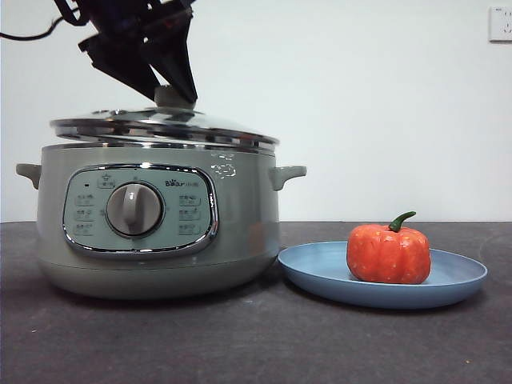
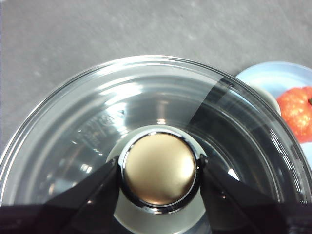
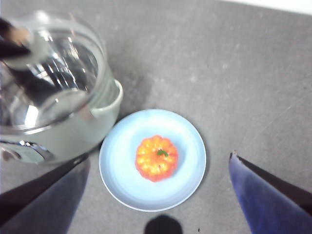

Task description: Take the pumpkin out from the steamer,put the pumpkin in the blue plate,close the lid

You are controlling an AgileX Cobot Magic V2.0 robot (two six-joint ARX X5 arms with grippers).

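**Over the steamer: lid gripped by its knob, pumpkin on the plate**

On the dark grey desk (image 1: 240, 344) stands the pale green steamer (image 1: 156, 232), its control panel and grey dial (image 1: 134, 210) facing the front camera. At about three o'clock from it in the front view, just beside its base, lies the blue plate (image 1: 456, 284). The pumpkin (image 1: 389, 254) sits on that plate, upright, with its green stem on top; from above, in the right wrist view, it rests near the plate's middle.

The left pincer (image 2: 160, 168) comes down from twelve o'clock over the steamer and is closed on the knob (image 2: 158, 168) of the glass lid (image 2: 97, 112), one black jaw pressing each side of the knob. In the front view the lid (image 1: 164, 126) lies across the steamer's top, slightly tilted, its edge at nine o'clock a little higher than the one at three o'clock, where it meets the chrome rim. Whether it is fully seated I cannot tell.

The right pincer (image 3: 158, 195) hangs high over the desk with its jaws spread wide and nothing between them. Below it are the plate (image 3: 187, 146) and the pumpkin (image 3: 156, 158), with the steamer (image 3: 73, 131) and its lid (image 3: 53, 73) off to one side.
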